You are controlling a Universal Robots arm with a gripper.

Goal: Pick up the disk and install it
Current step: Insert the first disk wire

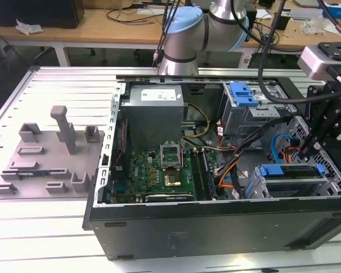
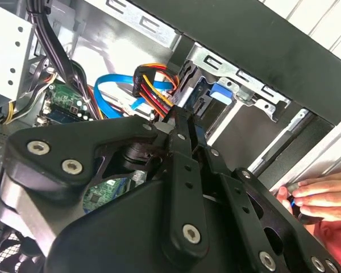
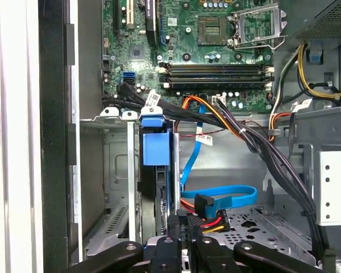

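While pressed together, the black gripper (image 3: pixel 187 223) hovers just beside the blue-framed silver-black disk (image 3: pixel 156 149), seated on edge inside the metal drive cage (image 3: pixel 111 170) at the open black computer case's (image 1: pixel 216 233) corner.

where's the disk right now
In the first wrist view the disk stands on edge in the metal drive cage, next to the blue cable; in the exterior view that is the open case's right end.
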